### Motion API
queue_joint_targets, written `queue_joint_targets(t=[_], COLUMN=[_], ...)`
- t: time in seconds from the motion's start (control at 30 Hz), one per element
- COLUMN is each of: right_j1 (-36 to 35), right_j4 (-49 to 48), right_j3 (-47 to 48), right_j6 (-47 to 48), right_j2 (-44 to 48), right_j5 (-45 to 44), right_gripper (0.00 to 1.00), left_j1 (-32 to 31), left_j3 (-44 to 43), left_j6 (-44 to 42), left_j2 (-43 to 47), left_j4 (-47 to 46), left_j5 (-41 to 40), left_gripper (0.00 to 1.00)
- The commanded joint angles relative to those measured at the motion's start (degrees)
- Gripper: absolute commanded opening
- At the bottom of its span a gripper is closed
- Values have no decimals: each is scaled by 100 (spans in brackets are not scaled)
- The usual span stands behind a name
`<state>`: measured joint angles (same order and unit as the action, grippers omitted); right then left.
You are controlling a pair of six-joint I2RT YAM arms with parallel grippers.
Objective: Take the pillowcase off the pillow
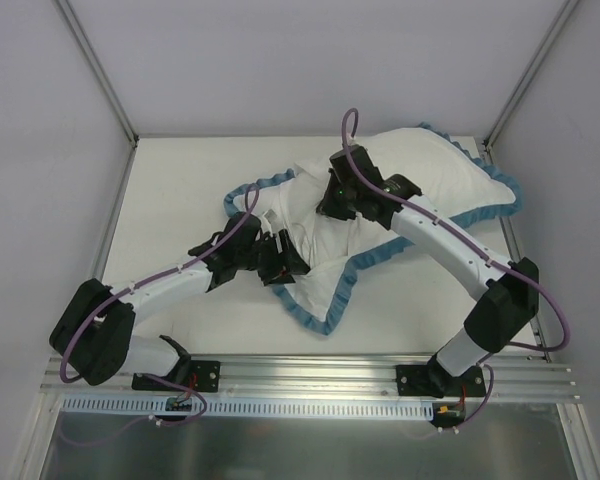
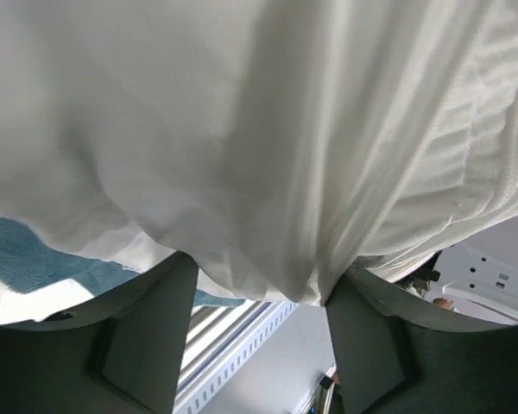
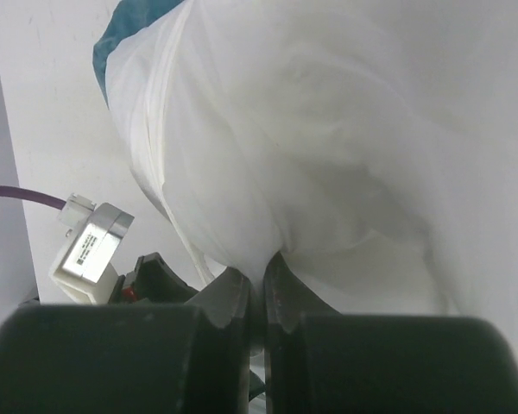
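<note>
The pillowcase (image 1: pixel 325 285) lies spread on the table with its white side up, its teal ruffled edging (image 1: pixel 305 308) running round it. A plump white mass (image 1: pixel 435 165) at the back right looks like the pillow; where it ends under the cover I cannot tell. My right gripper (image 1: pixel 332 205) is shut on a thin fold of white fabric (image 3: pixel 268 216), seemingly the pillowcase. My left gripper (image 1: pixel 283 262) is open at the cover's middle. In the left wrist view white cloth (image 2: pixel 268 172) drapes over the left gripper (image 2: pixel 261 297) and nothing is pinched between its fingers (image 2: pixel 151 328).
The white tabletop (image 1: pixel 180 200) is walled by grey panels at the back and sides. A metal rail (image 1: pixel 310 375) runs along the near edge, where both arm bases are bolted. The left arm's camera (image 3: pixel 91 246) shows beside the right fingers.
</note>
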<state>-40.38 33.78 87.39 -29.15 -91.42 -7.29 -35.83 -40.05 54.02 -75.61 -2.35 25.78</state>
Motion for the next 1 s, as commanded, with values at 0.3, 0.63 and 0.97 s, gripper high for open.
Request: queue_joint_targets(t=[0.3, 0.63, 0.97], right_j1=[74, 443, 602], right_j4=[-786, -837, -1197], right_j3=[1165, 939, -1766], right_j6=[-513, -119, 630], right_j2=[-684, -132, 1923], right_j5=[-976, -257, 1414], right_gripper=[1, 1, 1], left_j1=[-1259, -1312, -243], left_j3=[-91, 779, 236], left_j6=[153, 337, -435], left_j2=[20, 275, 1865], left_j4=[-29, 59, 1218], left_j5=[41, -530, -303], left_gripper=[16, 2, 83])
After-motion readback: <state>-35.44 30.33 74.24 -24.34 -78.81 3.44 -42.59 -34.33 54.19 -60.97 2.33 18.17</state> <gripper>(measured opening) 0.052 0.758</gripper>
